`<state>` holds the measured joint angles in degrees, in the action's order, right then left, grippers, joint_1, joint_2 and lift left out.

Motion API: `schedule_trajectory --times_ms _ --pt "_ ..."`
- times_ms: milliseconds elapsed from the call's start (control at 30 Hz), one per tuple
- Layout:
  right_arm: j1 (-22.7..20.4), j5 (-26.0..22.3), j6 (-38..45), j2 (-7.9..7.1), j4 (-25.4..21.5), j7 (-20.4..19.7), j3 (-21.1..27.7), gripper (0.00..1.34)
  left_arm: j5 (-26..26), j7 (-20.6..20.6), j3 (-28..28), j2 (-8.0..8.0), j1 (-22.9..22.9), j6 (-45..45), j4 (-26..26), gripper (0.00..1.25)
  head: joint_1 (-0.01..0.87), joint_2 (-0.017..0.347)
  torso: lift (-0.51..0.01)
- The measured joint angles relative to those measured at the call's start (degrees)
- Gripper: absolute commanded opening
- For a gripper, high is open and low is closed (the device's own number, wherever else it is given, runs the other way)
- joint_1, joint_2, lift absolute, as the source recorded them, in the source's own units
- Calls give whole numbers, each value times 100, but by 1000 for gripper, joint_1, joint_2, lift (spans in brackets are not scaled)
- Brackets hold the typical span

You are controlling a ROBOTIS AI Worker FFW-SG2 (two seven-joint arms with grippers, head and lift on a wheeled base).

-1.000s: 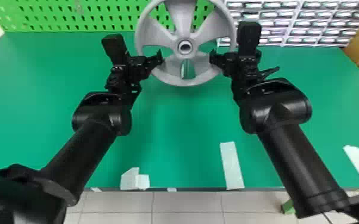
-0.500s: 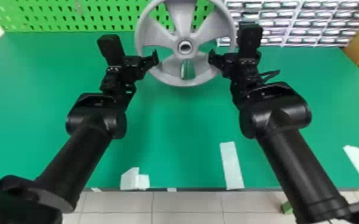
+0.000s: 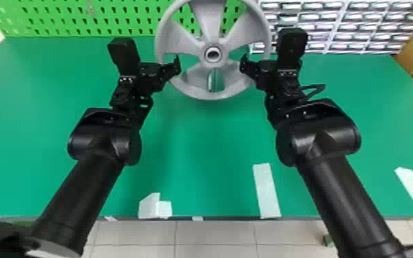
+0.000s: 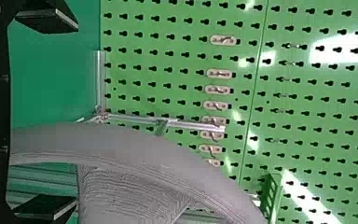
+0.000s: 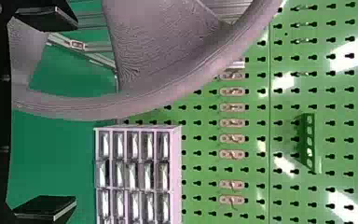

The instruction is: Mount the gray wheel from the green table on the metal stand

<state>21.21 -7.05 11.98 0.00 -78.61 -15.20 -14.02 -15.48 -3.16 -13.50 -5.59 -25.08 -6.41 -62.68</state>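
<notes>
head view: you have the gray wheel (image 3: pixel 210 25) between your left gripper (image 3: pixel 175 66) and right gripper (image 3: pixel 244 65), before the pegboard (image 3: pixel 61 17); both grippers' fingers (image 4: pixel 44 205) stand wide apart, rim (image 4: pixel 121 144) between them, gripping nothing.
</notes>
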Motion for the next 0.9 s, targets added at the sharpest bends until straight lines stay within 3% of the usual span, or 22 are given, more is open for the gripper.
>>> schedule_trajectory --times_ms 500,900 --pt "-368 -28 -97 0 -461 0 115 1339 67 0 224 -72 579 210 -837 1250 868 52 -93" --pt "-913 -57 -466 -27 -885 68 132 1339 93 0 626 -112 1368 382 -1797 1250 868 52 -93"
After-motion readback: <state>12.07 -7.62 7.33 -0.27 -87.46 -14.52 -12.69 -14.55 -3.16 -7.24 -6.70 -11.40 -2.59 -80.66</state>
